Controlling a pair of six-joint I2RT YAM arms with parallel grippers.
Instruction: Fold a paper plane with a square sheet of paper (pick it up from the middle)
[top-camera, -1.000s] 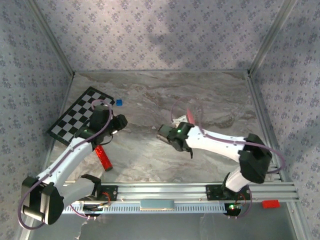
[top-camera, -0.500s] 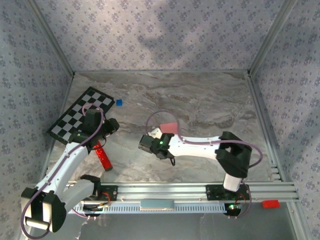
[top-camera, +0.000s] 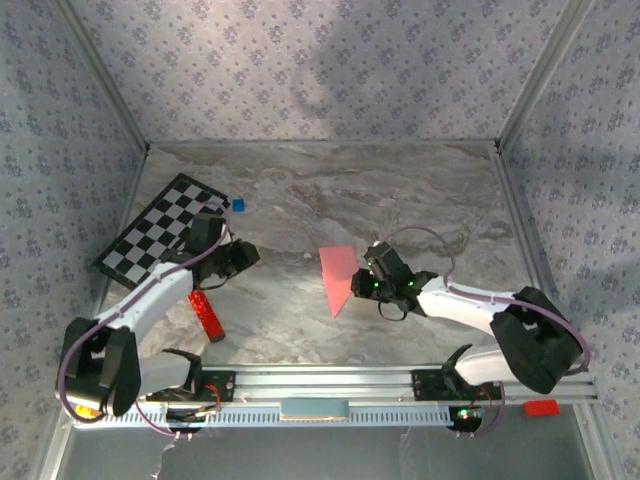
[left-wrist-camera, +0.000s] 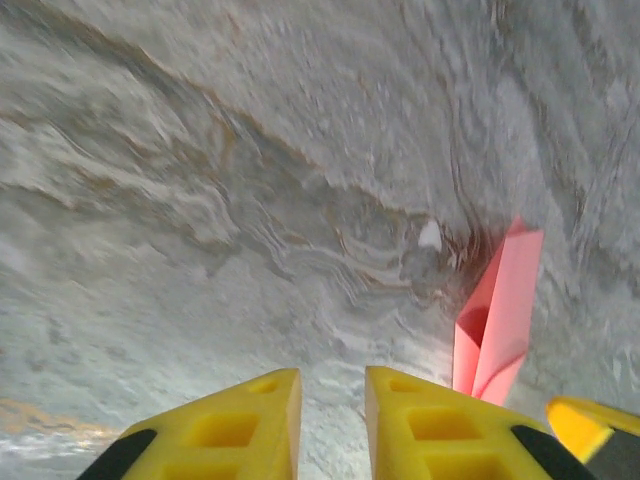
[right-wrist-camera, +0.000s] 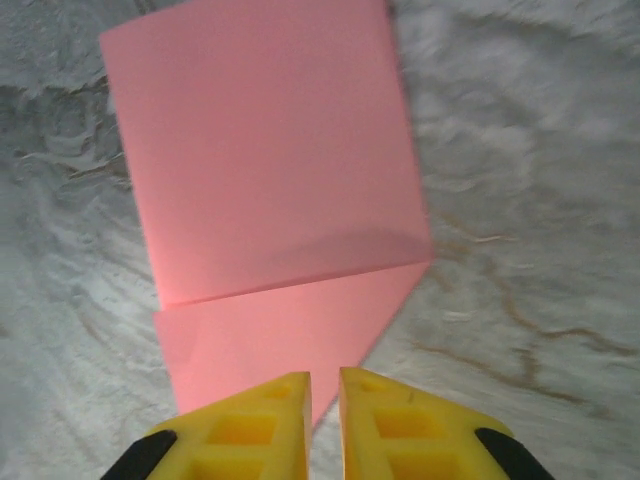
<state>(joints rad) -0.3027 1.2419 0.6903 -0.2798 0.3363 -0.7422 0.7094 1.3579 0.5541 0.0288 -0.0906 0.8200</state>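
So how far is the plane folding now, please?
Partly done: the pink paper lies flat on the table, already folded to a pointed shape with a visible crease. In hand: nothing; the right gripper hovers at its edge with jaws nearly shut, and the left gripper is apart. Further folds seem to remain.

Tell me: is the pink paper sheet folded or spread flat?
Folded: the pink paper sheet lies as a pointed wedge with a crease line.

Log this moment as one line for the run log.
pink paper: partly folded, flat on table | left gripper: partly open, empty | right gripper: shut, at paper's edge
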